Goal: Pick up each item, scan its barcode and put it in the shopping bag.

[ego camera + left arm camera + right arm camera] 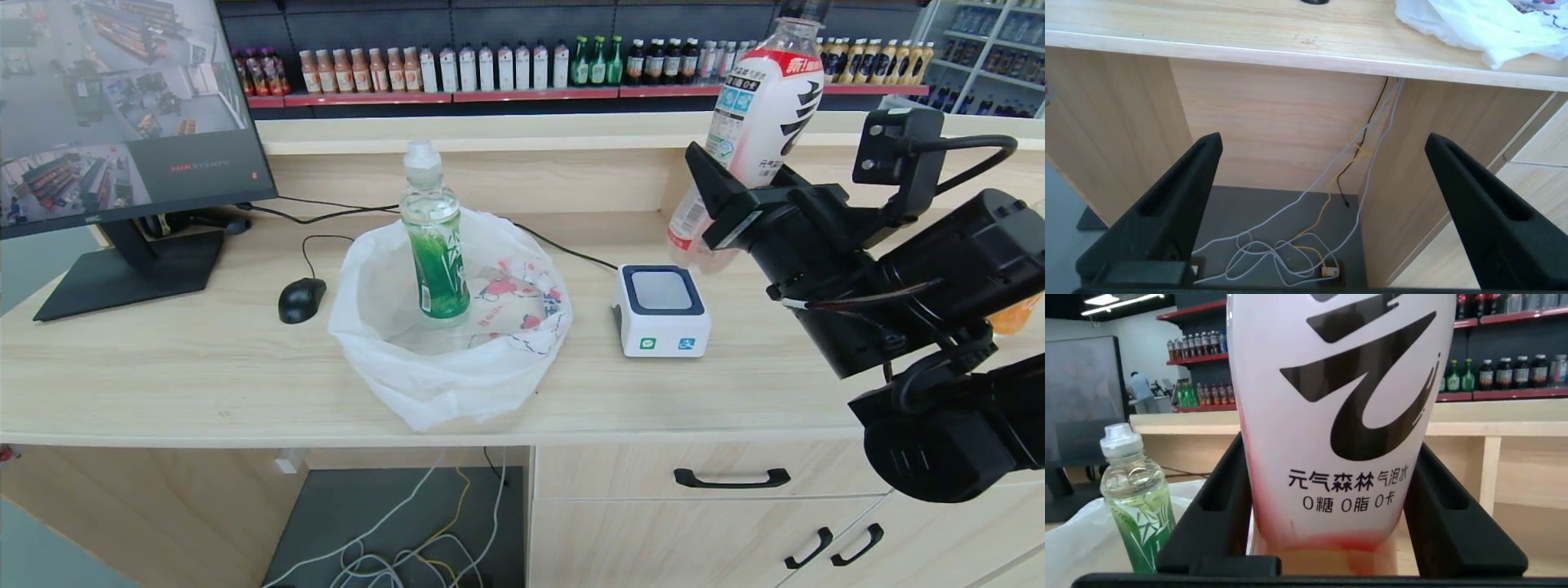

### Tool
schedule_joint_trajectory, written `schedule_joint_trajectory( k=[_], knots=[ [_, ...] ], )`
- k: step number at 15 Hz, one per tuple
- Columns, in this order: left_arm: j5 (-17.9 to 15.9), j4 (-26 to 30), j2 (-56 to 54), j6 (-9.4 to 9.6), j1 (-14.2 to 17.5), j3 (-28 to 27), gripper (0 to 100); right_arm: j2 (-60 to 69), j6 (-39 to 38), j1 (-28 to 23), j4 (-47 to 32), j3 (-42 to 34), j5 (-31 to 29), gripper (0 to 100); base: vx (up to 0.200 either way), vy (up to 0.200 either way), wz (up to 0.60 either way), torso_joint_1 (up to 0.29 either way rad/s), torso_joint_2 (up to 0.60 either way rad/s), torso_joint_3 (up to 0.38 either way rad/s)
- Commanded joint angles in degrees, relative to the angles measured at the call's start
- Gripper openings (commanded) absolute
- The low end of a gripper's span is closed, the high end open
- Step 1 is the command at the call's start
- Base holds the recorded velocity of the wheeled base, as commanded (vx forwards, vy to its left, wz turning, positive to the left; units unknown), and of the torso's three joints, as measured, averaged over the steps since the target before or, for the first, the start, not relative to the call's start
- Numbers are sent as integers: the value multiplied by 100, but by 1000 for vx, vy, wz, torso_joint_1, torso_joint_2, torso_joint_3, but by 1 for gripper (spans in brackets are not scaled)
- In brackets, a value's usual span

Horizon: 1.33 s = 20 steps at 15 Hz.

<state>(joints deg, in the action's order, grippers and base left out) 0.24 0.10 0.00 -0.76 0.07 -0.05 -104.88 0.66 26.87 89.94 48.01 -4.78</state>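
My right gripper (722, 216) is shut on a tall pink-and-white bottle (755, 122), held tilted in the air just right of and above the white barcode scanner (660, 310). The same bottle (1343, 416) sits between the two black fingers (1212, 510) in the right wrist view. A green-labelled bottle (433, 237) stands upright inside the open white shopping bag (457, 359) on the counter; the green-labelled bottle (1135, 498) also shows in the right wrist view. My left gripper (1327, 208) is open, below the counter edge, facing the floor cables.
A monitor (114, 106) on a black stand and a black mouse (301, 299) sit at the counter's left. Cables run behind the bag to the scanner. An orange item (1016, 314) peeks out at the far right. Stocked drink shelves (571, 65) line the back wall.
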Motion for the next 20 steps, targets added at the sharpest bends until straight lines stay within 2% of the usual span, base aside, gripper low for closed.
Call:
schedule_joint_trajectory(
  k=[1,3,12,20],
  knots=[
    [2,-1,0,-4,1,5,100,29,4,3,6,-72,3,0,0,0,0,0,0,0],
    [2,-1,0,-12,1,5,100,20,-4,3,6,-81,3,0,0,0,0,0,0,0],
    [2,-1,0,5,1,5,100,-42,-13,-6,6,-107,3,0,0,200,0,1,2,3],
    [2,-1,0,5,1,5,100,29,-13,-24,6,-178,30,0,0,0,0,0,0,0]
  ],
)
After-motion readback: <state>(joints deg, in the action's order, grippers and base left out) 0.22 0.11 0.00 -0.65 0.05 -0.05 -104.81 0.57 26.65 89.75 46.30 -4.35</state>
